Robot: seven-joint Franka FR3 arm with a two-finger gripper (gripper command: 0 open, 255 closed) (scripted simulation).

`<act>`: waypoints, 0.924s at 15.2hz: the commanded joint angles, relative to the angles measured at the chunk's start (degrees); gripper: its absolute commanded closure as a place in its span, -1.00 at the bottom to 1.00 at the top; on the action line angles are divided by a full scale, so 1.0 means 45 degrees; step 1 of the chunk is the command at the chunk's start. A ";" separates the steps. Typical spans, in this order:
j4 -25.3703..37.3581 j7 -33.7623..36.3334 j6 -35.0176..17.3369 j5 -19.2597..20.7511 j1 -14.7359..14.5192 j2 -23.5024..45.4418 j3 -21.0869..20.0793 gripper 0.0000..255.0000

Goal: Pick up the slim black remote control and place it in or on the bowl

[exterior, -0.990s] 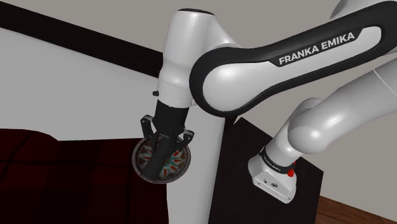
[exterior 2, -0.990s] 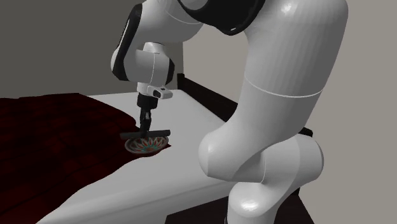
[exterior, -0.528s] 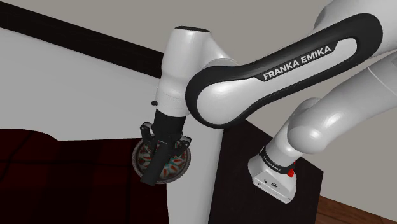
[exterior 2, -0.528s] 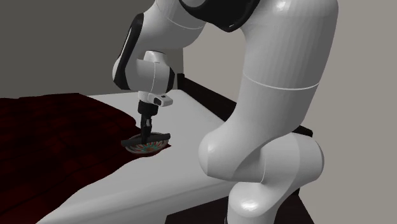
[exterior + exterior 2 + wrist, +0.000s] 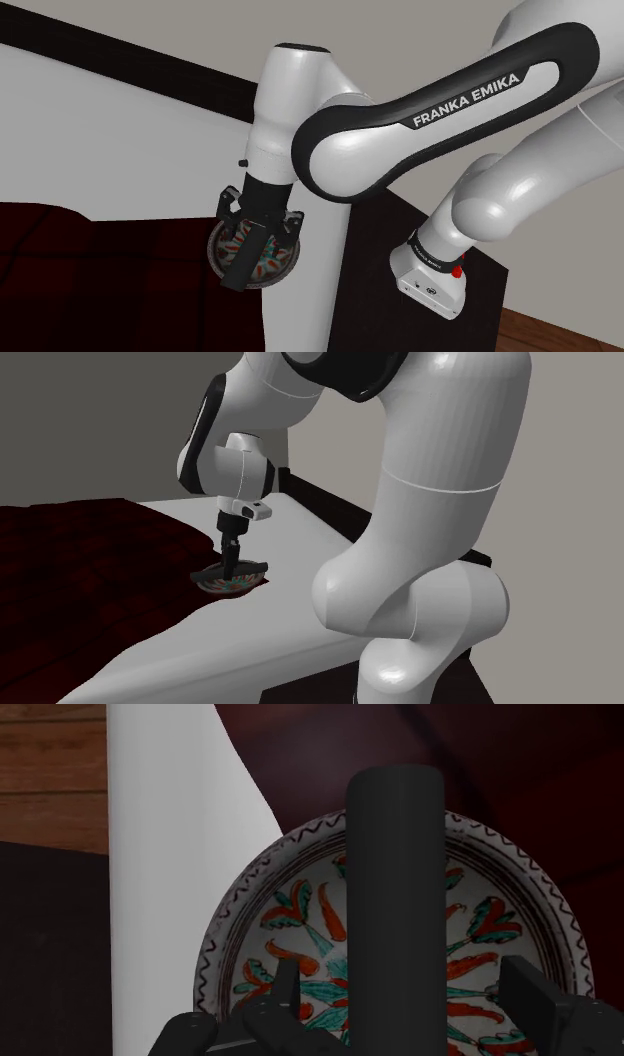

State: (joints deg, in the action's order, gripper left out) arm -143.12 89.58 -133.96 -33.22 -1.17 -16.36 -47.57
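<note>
Soft, even, rather dim light

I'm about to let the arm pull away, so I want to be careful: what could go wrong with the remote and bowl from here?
1. The black remote lies across the patterned bowl with its far end past the rim, so it might tip or slide off.
2. The open gripper has its fingers low on either side of the remote without touching it. A slanted retreat could knock it.
</note>
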 commanded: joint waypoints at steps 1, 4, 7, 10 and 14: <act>-0.0002 0.0001 0.0002 0.0003 0.0001 0.0004 -0.0002 -1.00; 0.0117 -0.0095 0.0561 -0.0083 -0.0063 -0.0429 0.0264 -1.00; 0.0576 -0.0226 0.2059 -0.0097 -0.0163 -0.1424 0.0980 -1.00; 0.0576 -0.0224 0.2058 -0.0095 -0.0169 -0.1422 0.0985 -1.00; 0.0576 -0.0224 0.2058 -0.0094 -0.0168 -0.1422 0.0985 -1.00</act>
State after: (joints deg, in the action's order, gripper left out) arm -140.53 88.57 -124.72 -33.64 -1.93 -22.75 -43.15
